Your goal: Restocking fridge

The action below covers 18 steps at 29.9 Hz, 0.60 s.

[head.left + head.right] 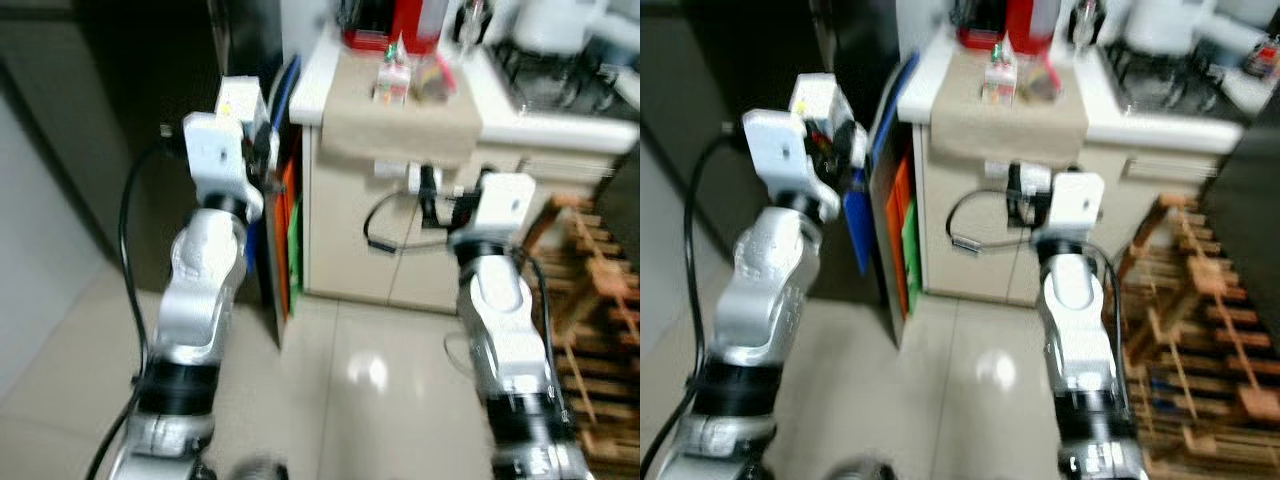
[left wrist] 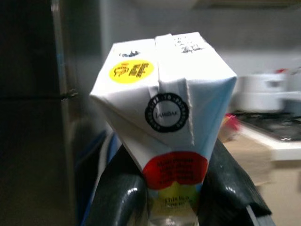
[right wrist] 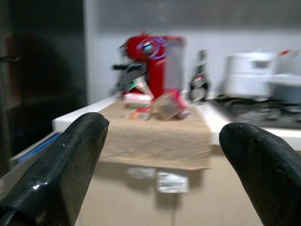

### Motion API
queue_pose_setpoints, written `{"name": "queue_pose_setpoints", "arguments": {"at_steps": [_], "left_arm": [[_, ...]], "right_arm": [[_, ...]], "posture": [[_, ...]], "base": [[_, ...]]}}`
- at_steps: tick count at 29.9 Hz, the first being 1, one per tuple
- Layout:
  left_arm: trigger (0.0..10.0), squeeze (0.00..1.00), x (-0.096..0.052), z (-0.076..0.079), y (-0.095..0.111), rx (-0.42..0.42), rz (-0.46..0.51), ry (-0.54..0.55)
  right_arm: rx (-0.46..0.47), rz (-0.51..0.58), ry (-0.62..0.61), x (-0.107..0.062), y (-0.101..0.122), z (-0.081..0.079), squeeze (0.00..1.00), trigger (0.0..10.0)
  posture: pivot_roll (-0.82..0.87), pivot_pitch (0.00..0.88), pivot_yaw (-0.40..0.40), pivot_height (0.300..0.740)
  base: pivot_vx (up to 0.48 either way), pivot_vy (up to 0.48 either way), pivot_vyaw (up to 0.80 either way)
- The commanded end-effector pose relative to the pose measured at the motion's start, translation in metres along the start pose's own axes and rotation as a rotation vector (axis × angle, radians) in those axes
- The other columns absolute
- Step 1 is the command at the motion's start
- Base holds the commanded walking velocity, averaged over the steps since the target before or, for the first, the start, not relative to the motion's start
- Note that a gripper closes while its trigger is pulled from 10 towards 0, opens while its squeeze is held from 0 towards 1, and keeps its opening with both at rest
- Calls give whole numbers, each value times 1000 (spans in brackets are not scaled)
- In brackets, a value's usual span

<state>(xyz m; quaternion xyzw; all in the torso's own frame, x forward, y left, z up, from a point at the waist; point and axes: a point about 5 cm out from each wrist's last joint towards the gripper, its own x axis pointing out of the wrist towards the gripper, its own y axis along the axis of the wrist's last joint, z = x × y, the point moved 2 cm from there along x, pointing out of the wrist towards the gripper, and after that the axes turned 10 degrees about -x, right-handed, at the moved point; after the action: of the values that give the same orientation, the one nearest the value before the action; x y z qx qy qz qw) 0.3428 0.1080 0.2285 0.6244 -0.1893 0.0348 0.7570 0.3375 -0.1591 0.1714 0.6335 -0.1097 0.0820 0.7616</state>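
One carton (image 2: 162, 117) sat clamped in the left tool (image 2: 171, 202), raised beside the dark fridge (image 1: 150, 110); the right tool (image 3: 162, 155) gaped empty before the counter (image 3: 155, 132). Next, probably: opening the fridge.

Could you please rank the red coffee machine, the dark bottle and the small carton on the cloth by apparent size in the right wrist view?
1. Red coffee machine, largest.
2. Dark bottle.
3. Small carton.
The bottle and carton look close in size, and blur makes their order unsure.
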Motion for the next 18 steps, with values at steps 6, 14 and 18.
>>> {"name": "queue_pose_setpoints", "arguments": {"at_steps": [6,14,18], "left_arm": [[10000,0,-2,-1,-1,5,4,-4],[10000,0,-5,4,0,-19,14,-33],[10000,0,-6,7,2,-32,22,-48]], "right_arm": [[10,19,3,1,4,-1,0,10000],[9,15,9,1,2,-1,0,10000],[10,13,12,1,2,-1,0,10000]], "posture": [[-65,0,3,736],[-71,0,1,736],[-70,0,0,736]], "base": [[0,-480,0],[0,-480,0],[0,-480,0]]}}
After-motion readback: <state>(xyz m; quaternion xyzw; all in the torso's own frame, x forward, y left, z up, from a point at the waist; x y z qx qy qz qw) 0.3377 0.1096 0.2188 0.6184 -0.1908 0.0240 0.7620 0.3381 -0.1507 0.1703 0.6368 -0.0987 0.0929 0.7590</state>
